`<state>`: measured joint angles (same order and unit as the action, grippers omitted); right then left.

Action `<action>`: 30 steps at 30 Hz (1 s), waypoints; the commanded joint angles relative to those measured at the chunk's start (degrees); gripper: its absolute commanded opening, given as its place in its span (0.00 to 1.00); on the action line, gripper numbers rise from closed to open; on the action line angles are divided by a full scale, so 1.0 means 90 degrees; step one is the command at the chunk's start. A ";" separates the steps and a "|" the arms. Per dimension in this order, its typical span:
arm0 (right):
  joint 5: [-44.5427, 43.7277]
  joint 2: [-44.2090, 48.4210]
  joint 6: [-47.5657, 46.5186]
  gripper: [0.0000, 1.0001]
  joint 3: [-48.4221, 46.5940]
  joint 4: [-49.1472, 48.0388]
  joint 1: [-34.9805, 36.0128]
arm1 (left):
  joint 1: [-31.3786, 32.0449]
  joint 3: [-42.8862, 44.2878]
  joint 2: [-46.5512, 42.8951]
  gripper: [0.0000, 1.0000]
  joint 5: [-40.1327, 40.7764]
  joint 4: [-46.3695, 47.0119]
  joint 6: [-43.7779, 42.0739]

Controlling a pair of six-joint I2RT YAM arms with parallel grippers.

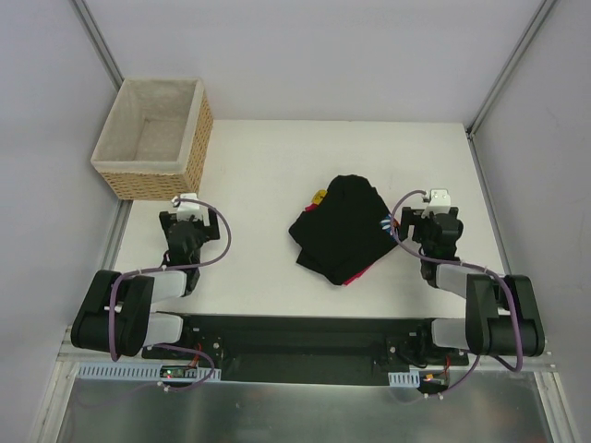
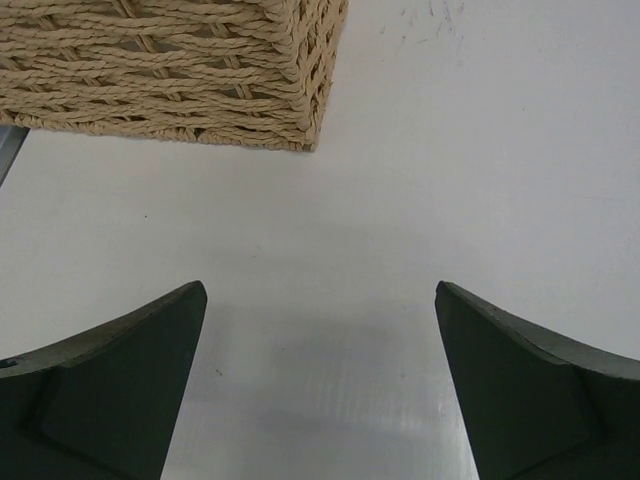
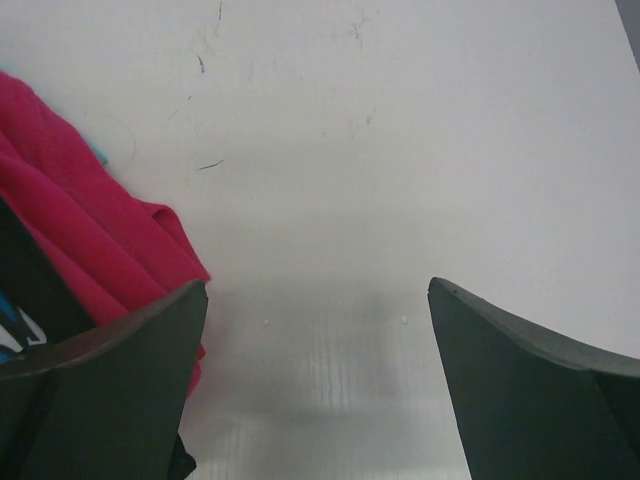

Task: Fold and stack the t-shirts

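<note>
at the middle of the worktop (image 1: 259, 185), we see the black t-shirt (image 1: 343, 226) heaped over the red t-shirt (image 3: 90, 220) — left gripper (image 2: 320, 385) and right gripper (image 3: 318, 385) both gape wide, empty, the right just beside the heap.

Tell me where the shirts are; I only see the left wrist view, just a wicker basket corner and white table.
Observer: The black t-shirt lies in a heap near the middle of the table.
Operator: Only one shirt?
Observer: No, the pinkish-red t-shirt peeks out from under it.
Operator: Is the other arm holding them?
Observer: No, the right gripper is open over bare tabletop, just beside the red cloth.
</note>
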<state>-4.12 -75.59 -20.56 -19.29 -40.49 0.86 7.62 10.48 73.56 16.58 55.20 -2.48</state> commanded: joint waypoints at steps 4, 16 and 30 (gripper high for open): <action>0.0497 -0.0087 0.0204 0.96 0.0444 -0.1390 -0.0047 | -0.0182 0.0339 0.0088 0.99 -0.0319 0.0166 0.0041; 0.0497 -0.0058 0.0223 0.96 0.0522 -0.1536 -0.0067 | -0.0260 0.0457 0.0127 0.99 -0.0455 -0.0020 0.0071; 0.0498 0.0001 0.0087 0.96 0.1557 -0.3440 -0.0008 | -0.0280 0.0476 0.0118 0.99 -0.0475 -0.0079 0.0090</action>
<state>-0.56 -75.92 -19.35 -8.19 -61.06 0.51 5.87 13.37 74.65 13.72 53.30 -2.35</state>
